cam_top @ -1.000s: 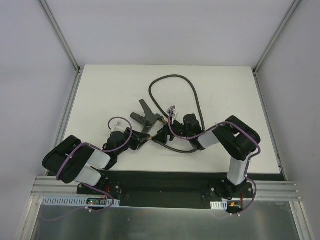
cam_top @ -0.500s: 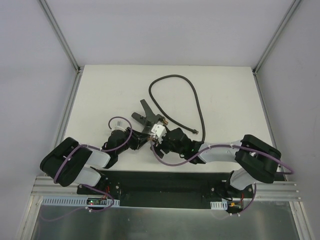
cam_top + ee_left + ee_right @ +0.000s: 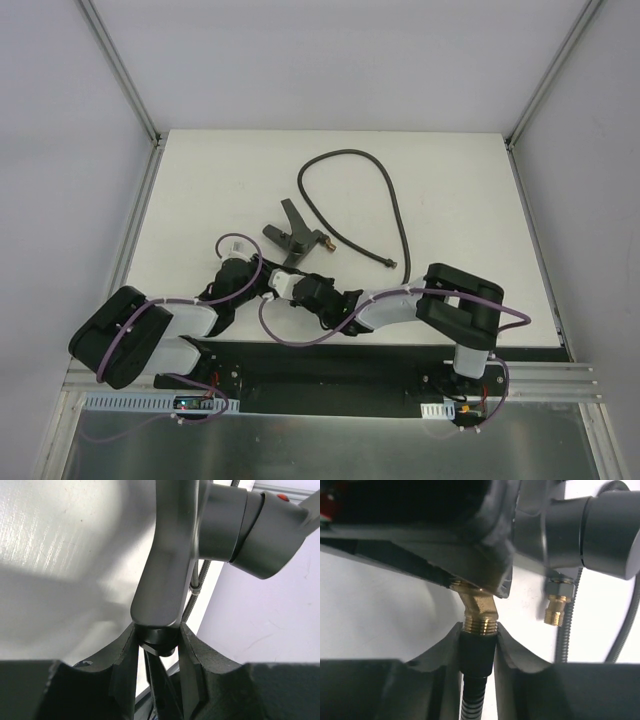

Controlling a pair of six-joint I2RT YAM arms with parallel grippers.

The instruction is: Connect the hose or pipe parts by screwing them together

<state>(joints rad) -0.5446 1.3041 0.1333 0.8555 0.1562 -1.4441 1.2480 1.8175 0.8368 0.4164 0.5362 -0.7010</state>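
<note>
Two claws, tabletop's near edge: left claw clamps fitting to brace it; right claw pinches hose collar, for threading, I judge.

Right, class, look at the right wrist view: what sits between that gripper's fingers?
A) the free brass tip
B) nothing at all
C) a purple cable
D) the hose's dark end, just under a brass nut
D: the right gripper has its fingers on either side of the dark end of the hose, just below the brass nut that meets the forked fitting; the other brass tip hangs free.
</note>
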